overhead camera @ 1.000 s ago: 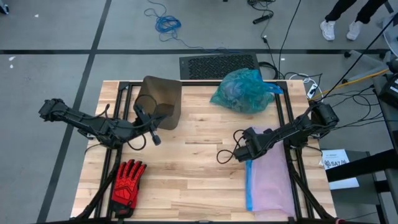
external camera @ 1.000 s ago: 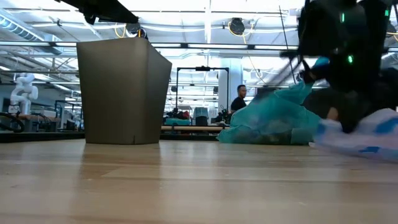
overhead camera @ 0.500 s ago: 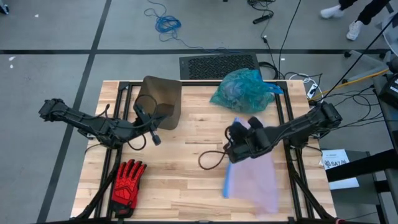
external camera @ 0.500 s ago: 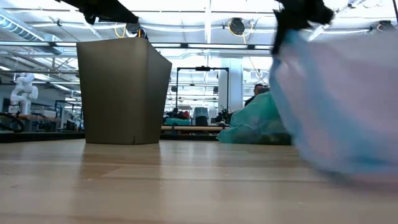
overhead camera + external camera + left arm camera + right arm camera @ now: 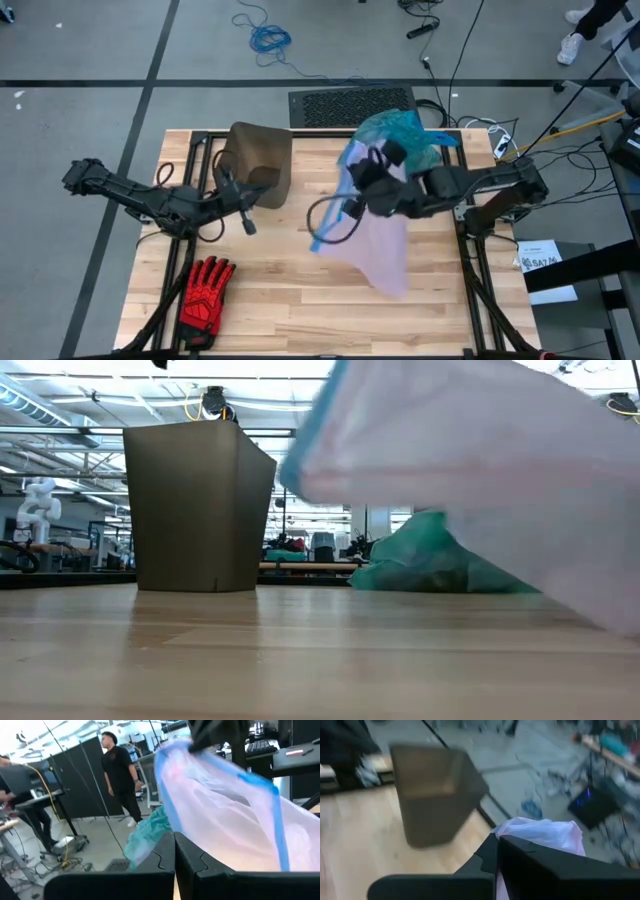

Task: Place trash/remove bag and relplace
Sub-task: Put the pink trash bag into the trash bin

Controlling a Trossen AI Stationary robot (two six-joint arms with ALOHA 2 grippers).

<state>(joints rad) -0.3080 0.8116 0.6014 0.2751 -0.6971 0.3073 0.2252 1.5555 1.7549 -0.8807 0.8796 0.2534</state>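
The table (image 5: 300, 310) carried the bin (image 5: 258, 160) at ten o'clock, the full teal bag (image 5: 400, 130) at one o'clock. The lilac bag (image 5: 385, 240) hung mid-table, pinched by the right gripper (image 5: 362, 185), apparently as replacement liner. The left gripper (image 5: 248, 222) waited, fingers together.

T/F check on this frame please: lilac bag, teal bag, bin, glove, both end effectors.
1. The right end effector is shut on the lilac bag, lifting it off the table. True.
2. The teal bag sits inside the bin. False: it lies on the table at the far edge, beside the bin.
3. The red glove lies at the near left of the table. True.
4. The left end effector holds the glove. False: it is shut on nothing, near the bin.
5. The bin lies tipped on its side. False: the low view shows it upright.
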